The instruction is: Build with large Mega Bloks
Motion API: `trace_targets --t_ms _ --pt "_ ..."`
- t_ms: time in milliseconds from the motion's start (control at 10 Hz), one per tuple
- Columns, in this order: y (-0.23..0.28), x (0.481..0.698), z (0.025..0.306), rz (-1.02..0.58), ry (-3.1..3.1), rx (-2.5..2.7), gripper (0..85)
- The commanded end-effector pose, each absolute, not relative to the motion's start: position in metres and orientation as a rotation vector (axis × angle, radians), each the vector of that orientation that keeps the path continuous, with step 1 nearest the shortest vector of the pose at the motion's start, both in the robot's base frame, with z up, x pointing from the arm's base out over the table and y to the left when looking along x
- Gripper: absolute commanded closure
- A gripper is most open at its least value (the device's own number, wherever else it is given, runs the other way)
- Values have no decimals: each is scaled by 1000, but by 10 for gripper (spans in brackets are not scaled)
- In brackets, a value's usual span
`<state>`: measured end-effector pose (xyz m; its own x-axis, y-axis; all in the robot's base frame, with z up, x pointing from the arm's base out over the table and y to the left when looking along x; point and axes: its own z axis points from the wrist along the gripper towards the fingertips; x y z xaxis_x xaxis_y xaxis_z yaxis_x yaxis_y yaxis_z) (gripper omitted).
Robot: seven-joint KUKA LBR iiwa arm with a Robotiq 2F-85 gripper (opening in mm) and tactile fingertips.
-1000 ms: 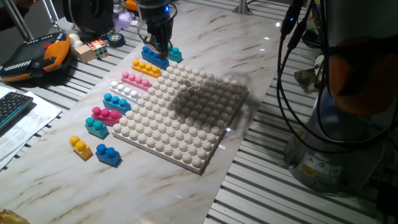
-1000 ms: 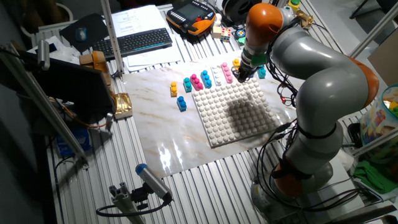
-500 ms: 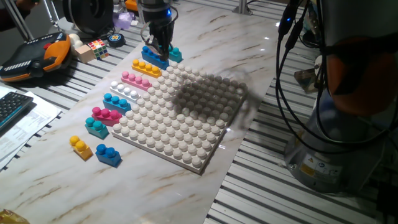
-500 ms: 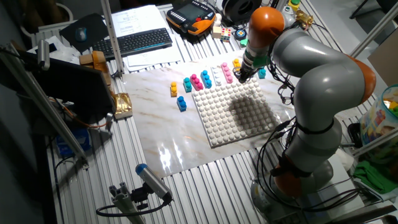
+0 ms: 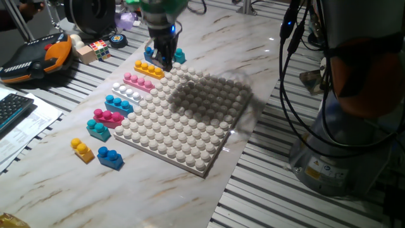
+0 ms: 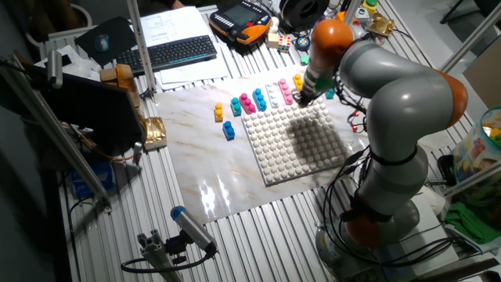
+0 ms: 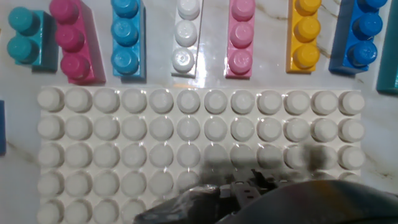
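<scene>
The step in hand looks like picking the first brick. Along the baseplate's far edge, left to right, lie teal, magenta, light-blue, white, pink, yellow and blue bricks, each long axis pointing away from the baseplate. The gripper hangs at the blue brick; its fingers are shut and do not grip it. Next: go down further and grip a brick.

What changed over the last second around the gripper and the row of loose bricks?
The gripper stayed low over the blue brick at the far end of the row, its wrist shifting only slightly; it has not gripped the brick. The other bricks and the white baseplate did not move.
</scene>
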<state>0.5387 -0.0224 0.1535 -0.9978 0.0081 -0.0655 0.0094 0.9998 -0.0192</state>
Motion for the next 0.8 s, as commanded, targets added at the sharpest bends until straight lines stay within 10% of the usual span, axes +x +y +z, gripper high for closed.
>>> trace_targets --t_ms 0,700 --pt "-22 540 145 -3 3064 32 843" --pt "-21 540 152 -18 3081 93 843"
